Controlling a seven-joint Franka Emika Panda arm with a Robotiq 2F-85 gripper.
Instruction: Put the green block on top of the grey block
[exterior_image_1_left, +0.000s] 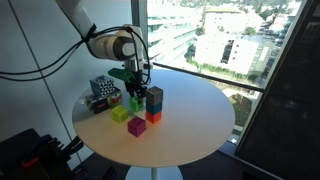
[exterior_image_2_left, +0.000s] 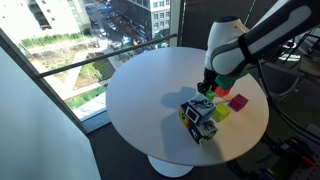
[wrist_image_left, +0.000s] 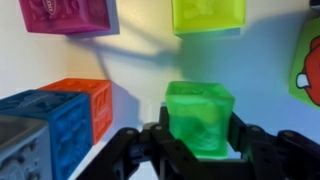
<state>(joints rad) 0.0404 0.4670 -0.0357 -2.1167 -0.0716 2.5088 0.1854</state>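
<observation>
My gripper (wrist_image_left: 200, 150) is shut on the green block (wrist_image_left: 200, 118), one black finger on each side of it, low over the white table. In an exterior view the gripper (exterior_image_1_left: 134, 84) hangs just left of a stack of three cubes. The grey block (exterior_image_1_left: 154, 93) tops that stack, with a blue cube under it and an orange-red cube (exterior_image_1_left: 153, 117) at the bottom. In the wrist view the grey block (wrist_image_left: 15, 150) sits at the lower left, beside and apart from the green block. The gripper (exterior_image_2_left: 212, 86) also shows in the exterior view from the far side.
A yellow-lime cube (wrist_image_left: 208, 12) and a magenta cube (wrist_image_left: 70, 12) lie on the round white table (exterior_image_1_left: 190, 125) in front of the gripper. A larger black-and-white patterned cube (exterior_image_1_left: 100, 92) stands at the far left. A window runs behind the table.
</observation>
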